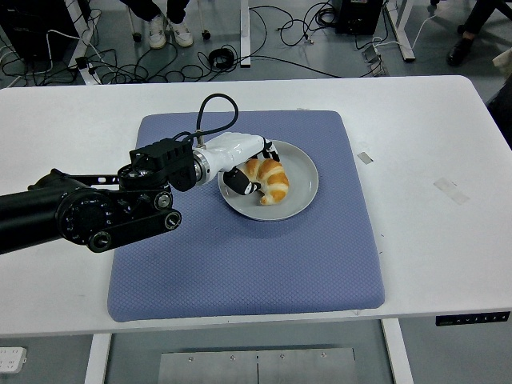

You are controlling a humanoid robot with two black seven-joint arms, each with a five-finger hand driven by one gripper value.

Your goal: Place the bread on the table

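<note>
A golden croissant (270,181) lies over the left half of a round grey plate (298,186), which sits on the blue mat (256,248). My left hand (250,166), white with black fingers, reaches in from the left and is curled around the croissant's left end, thumb below and fingers over the top. The bread is still on the plate. The right arm does not show in the picture.
The white table (432,240) extends around the mat on all sides. Two small tape marks (365,158) (451,189) lie to the right of the mat. Cables and a person's feet (168,32) show on the floor beyond the far edge.
</note>
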